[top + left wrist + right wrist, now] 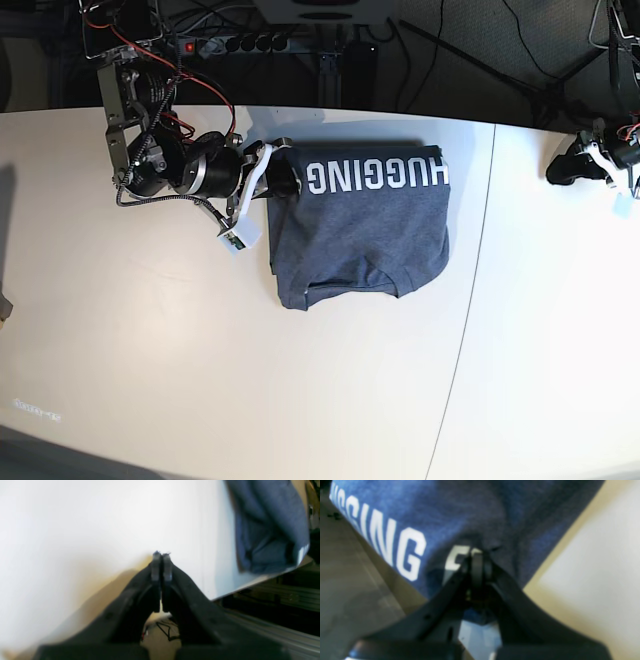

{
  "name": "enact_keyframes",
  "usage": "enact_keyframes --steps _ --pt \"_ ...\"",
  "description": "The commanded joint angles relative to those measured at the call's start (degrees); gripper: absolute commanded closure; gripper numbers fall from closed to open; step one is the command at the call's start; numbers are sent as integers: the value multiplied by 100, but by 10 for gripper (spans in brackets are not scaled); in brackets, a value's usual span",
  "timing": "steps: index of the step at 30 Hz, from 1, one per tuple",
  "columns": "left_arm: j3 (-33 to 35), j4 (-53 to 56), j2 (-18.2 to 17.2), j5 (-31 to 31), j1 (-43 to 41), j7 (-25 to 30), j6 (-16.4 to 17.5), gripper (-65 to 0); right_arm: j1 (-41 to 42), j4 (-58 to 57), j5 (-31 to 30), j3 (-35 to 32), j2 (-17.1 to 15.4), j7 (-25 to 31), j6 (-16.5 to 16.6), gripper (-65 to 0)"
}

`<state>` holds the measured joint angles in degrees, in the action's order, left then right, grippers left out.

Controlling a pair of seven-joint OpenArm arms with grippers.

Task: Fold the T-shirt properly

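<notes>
2 arms work over a white table (150, 350). At 9 o'clock in the base view, the right gripper (283, 180) is shut on nothing above the upper left corner of the T-shirt (365, 240), beside the white lettering. The shirt lies folded near the table's middle, toward 12 o'clock. At 3 o'clock, the left gripper (560, 172) has its jaws pressed together on nothing, well apart from the shirt.

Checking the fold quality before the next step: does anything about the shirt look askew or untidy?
Yes. The T-shirt is folded unevenly: its lower edge curves and bunches, and the right gripper is above the corner beside the lettering.
</notes>
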<state>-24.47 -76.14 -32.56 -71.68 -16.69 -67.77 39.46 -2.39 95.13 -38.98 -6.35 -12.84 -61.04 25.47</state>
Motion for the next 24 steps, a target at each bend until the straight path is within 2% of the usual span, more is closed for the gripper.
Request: enact_keyframes --steps 1,8,12,18,21,24 --pt "-122 -96 -129 -188 -76 57 54 0 61 162 -57 122 -33 83 542 0" --pt "-433 -118 -125 -291 -748 42 54 0 61 192 -48 1235 -103 81 542 0" --pt "-433 -118 -70 -262 -1172 33 54 0 -190 225 -249 1698 -356 -52 542 0" --pt "-433 -118 256 -70 -1805 48 54 0 -1543 881 -332 2387 -654 -72 542 0" --pt "-433 -118 503 264 -2085 212 54 0 -2522 1375 -459 2844 -702 -74 542 0" --pt "-428 -116 776 892 -2243 566 54 0 -3440 1714 -546 3163 -702 -59 542 0"
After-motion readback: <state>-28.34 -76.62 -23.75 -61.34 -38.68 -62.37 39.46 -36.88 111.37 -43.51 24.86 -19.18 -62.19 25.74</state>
